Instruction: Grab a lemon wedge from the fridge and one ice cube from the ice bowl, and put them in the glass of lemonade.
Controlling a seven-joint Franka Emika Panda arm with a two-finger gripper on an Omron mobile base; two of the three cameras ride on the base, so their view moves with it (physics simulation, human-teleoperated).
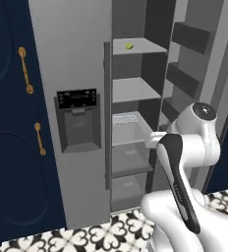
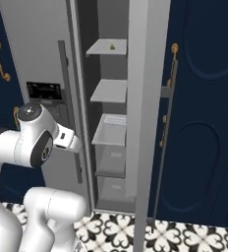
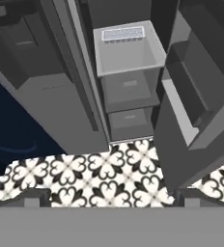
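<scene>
Fridge (image 1: 71, 59) right door open, arm in front.
Lemon wedge (image 1: 129, 46) on top shelf (image 1: 145, 47), well above arm. Pincer (image 3: 109, 195) released, holds nothing, tips over tiled floor (image 3: 99, 173) facing lower drawers (image 3: 128, 89).

Flat even rendered light, sharp, no glare

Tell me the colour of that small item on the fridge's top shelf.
Yellow-green: the lemon wedge on the fridge's top shelf, clearest in the left base view.
</scene>
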